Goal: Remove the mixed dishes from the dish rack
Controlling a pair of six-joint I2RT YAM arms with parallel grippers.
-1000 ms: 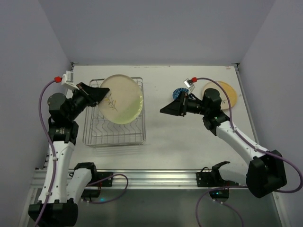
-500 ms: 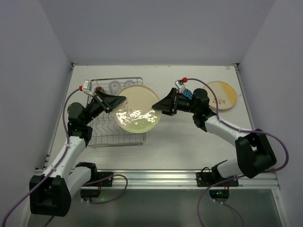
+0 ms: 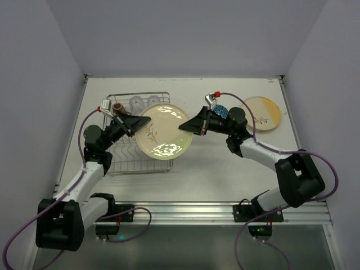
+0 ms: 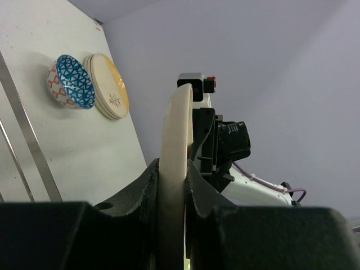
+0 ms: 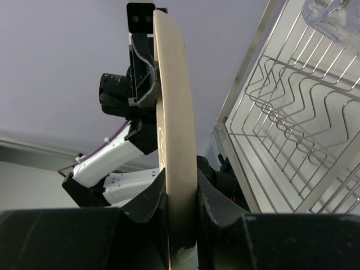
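A cream plate (image 3: 163, 132) with a leaf sprig hangs over the right edge of the dish rack (image 3: 128, 158), held from both sides. On its left rim my left gripper (image 3: 136, 121) is shut; the left wrist view shows that rim (image 4: 175, 135) pinched between the left gripper's (image 4: 171, 194) jaws. On the right rim my right gripper (image 3: 186, 127) is shut, its jaws pressed on both faces of the plate (image 5: 175, 129) in the right gripper's (image 5: 181, 216) own view. Two clear glasses (image 3: 135, 102) and a brown mug (image 3: 117, 107) stand at the rack's far end.
A blue-patterned bowl (image 3: 221, 111) lies on the table behind the right wrist, also seen as the bowl (image 4: 70, 81) in the left wrist view. Stacked cream plates (image 3: 262, 113) sit at the far right. The rack's wire prongs (image 5: 292, 129) lie below the held plate.
The left arm has carried the plate from over the rack toward the right. The right arm came left to meet it and its jaws closed on the plate's right rim.
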